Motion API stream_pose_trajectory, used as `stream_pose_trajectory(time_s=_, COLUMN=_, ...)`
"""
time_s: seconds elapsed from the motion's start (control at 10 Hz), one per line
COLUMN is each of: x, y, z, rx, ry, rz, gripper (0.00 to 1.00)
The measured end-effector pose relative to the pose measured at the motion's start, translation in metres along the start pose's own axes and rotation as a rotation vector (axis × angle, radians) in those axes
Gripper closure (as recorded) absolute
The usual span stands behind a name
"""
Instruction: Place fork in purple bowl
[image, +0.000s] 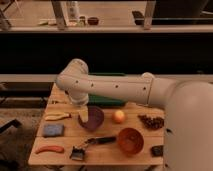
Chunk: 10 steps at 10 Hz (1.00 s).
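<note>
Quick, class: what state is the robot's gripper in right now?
Gripper: open, nothing visibly held, over the rim of the deep dark purple bowl.

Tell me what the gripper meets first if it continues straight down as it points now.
Probably the purple bowl: the gripper hangs over its rim, pointing down; depth is unclear.

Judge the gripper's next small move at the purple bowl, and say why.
Probably move the gripper away from the purple bowl. It hangs open at the bowl's left rim, and what looks like the fork lies on the table at the back left, so the fork probably still has to be fetched.
</note>
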<state>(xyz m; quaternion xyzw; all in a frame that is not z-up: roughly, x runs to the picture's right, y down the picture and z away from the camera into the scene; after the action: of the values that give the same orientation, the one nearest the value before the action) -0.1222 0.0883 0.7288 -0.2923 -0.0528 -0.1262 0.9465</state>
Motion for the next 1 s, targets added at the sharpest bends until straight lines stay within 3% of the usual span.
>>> stream_pose_trajectory(time_s=0.3, x=-0.01, y=-0.013, z=0.006, rx=0.002, ry=-0.014, rz=0.019, gripper=0.2)
stream_pose_trajectory(time_s=0.6, x=-0.028, y=-0.015, z=0.027, rx=0.008, ry=-0.021, rz=0.03, gripper=0.2)
stream_pose_trajectory(time_s=0.8, x=-0.031, y=-0.03, z=0.026, rx=0.024, ry=-0.034, rz=0.005, gripper=0.2)
stream_pose_trajectory(time_s=1.0, x=-0.053, y=-0.052, z=0.02, rx=0.033, ry=-0.055, rz=-0.025, gripper=0.2)
